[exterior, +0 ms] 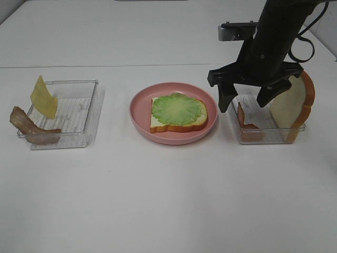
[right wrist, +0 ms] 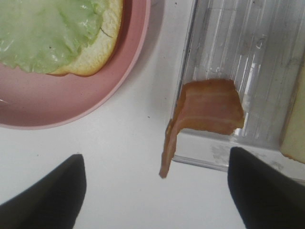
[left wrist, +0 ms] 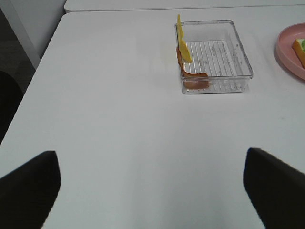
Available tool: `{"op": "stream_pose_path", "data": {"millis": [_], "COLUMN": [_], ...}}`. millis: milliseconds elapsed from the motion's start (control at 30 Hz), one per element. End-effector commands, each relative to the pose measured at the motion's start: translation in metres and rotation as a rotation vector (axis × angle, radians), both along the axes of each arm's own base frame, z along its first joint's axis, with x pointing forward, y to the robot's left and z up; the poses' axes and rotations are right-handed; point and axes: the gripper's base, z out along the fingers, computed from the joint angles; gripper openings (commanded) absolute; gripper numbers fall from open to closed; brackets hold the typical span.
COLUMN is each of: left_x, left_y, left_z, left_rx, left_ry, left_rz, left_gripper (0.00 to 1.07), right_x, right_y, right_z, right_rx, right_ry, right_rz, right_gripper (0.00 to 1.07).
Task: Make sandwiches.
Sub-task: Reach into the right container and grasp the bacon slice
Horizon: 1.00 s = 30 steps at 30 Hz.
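Sandwich assembly, early stage.

High view: a round pink plate (exterior: 138,113) sits mid-counter (exterior: 168,200). It carries one white toy bread slice (exterior: 181,127) with an orange-brown crust, topped by one green lettuce leaf (exterior: 178,109). Left of the plate, a clear plastic tray (exterior: 79,87) holds one yellow cheese slice (exterior: 43,97), propped upright, and one brown bacon strip (exterior: 29,129) draped over its near left corner. Right of the plate, a second clear tray (exterior: 266,138) holds a second bacon strip (exterior: 247,120) and a second bread slice (exterior: 295,103), standing on edge. The right hand (exterior: 243,104) hangs over this tray, fingers apart, holding nothing.

Left wrist view: the left hand (left wrist: 152,191) is spread and empty over the counter, well apart from the left tray.

Right wrist view: the second bacon strip (right wrist: 207,107) hangs over the tray wall, ahead of the spread fingers.

Judged done: base slice and lettuce. Remaining: bacon, cheese, top slice.
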Motion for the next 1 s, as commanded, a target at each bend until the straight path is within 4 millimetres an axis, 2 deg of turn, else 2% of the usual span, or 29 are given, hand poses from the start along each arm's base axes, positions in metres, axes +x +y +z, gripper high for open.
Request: {"op": "stream_pose_path", "data": {"millis": [33,233,300,433,633,1000], "left_x": [-0.002,-0.002,-0.002,-0.002,-0.002,-0.002], "left_y": [0.0,0.0,0.0,0.0,0.0,0.0], "left_z": [0.0,0.0,0.0,0.0,0.0,0.0], "left_rx": [-0.005,-0.006,-0.006,-0.006,-0.006,-0.006], "left_ry": [-0.023,-0.022,-0.022,-0.022,-0.022,-0.022], "left_rz": [0.006,0.006,0.006,0.006,0.006,0.006], "left_gripper": [1.0,1.0,1.0,1.0,1.0,1.0], "right_x": [0.01,0.014,0.016,0.016,0.017,0.018], "right_y": [0.002,0.003,0.003,0.003,0.001,-0.001], "right_z": [-0.015,-0.024,-0.033,-0.036,-0.036,-0.036], "right_rx": [-0.016,-0.018,-0.024,-0.031,-0.05,-0.076], "right_ry": [-0.006,-0.001,0.014,0.018,0.013,0.006], "right_rz": [0.016,0.015,0.016,0.019,0.026,0.042], "right_gripper": [0.76,0.76,0.76,0.74,0.55,0.55]}}
